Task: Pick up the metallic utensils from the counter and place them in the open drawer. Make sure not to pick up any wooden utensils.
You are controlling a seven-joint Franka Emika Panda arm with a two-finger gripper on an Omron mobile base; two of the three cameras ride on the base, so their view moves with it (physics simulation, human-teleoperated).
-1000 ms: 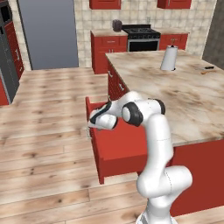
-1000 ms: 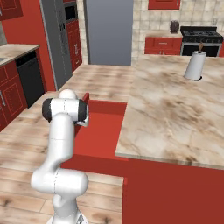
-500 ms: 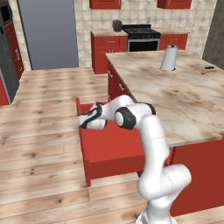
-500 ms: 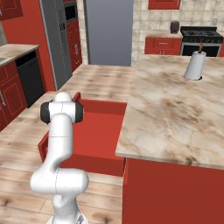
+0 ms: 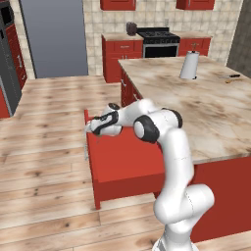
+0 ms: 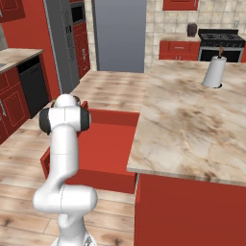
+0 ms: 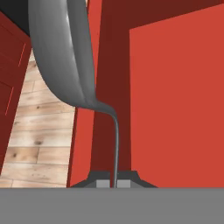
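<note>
**A:** Over the wide shallow red drawer in the left base view, the white arm reaches out to the drawer's far front corner, and the claw sits right at the flat red front. Far back on the beige-brown marbled stone bench, small utensils lie near the edge, well apart from the arm; I cannot tell metal from wood at that size.

**B:** So the risk is position. That near the front panel, a release could send its load over the edge onto the wooden floor.

**A:** From the right base view the drawer stands pulled well out, its inside bare red. The arm's shoulder blocks the claw, so I cannot judge how far inside it hangs.

**B:** And the hand view?

**A:** It shows the claw clenched on the thin stem of a small silver-grey metal spoon, bowl pointing away. The bowl seems to hang over the front panel, with floor planks beside it.

**B:** Then a thin stem pinched at one end could also swivel in the grip, and the bowl could catch the front panel.
</note>
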